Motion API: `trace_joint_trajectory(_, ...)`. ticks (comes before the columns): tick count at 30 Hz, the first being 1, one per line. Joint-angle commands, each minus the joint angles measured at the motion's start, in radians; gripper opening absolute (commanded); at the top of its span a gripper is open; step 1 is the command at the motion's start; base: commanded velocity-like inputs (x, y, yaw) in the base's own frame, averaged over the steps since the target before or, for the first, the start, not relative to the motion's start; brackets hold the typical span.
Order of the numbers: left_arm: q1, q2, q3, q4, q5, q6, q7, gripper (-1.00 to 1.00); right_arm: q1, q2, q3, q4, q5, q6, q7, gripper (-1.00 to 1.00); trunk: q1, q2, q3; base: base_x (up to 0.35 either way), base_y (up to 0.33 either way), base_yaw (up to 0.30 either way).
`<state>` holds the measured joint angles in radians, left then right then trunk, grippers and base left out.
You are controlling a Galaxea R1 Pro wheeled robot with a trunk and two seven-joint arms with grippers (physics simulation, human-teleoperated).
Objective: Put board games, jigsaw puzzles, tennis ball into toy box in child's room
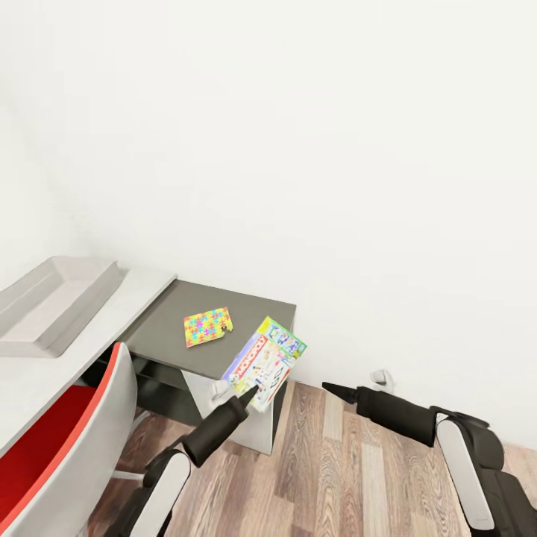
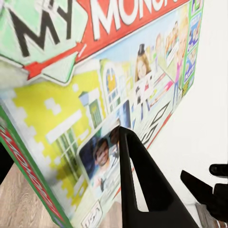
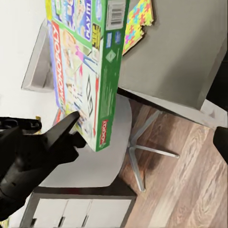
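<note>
Left gripper (image 1: 250, 393) is gripping the Monopoly board game (image 1: 267, 360), jaws clenched on its lower edge, holding it tilted above the corner of the dark grey cabinet (image 1: 253, 309). Jigsaw puzzle (image 1: 208, 327) is lying on that cabinet. Toy box (image 1: 45, 302) is sitting on the white table (image 1: 127, 294). Right gripper (image 1: 332, 388): jaw state unclear.

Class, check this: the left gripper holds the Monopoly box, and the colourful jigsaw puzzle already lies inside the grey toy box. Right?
Not quite. In the head view, the jigsaw puzzle lies on the dark grey cabinet top, not inside the toy box. The left gripper does hold the Monopoly box.
</note>
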<state>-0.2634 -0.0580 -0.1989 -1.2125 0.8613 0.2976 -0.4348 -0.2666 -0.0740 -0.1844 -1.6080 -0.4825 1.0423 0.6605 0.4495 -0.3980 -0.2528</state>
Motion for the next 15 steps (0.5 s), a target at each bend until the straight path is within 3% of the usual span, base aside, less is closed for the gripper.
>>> trace_joint_trajectory(1, -0.006, -0.003, -0.001, 0.016, 0.012, 0.003, -0.001, -1.00, 0.000, 0.004, -0.001, 0.000, 0.001, 0.005, 0.019, 1.00, 0.001, -0.002, -0.002, 0.000, 0.000, 0.000)
trace_joint_trajectory(11, -0.028, -0.017, -0.006, 0.137, 0.062, -0.018, -0.081, -1.00, 0.006, 0.010, -0.001, 0.000, -0.019, 0.005, 0.072, 1.00, 0.001, -0.002, -0.002, 0.000, 0.000, 0.000)
trace_joint_trajectory(15, -0.030, -0.018, -0.007, 0.153, 0.076, -0.018, -0.109, -1.00, 0.006, 0.008, -0.002, 0.003, -0.019, 0.005, 0.127, 1.00, 0.001, -0.002, -0.002, 0.000, 0.000, 0.000)
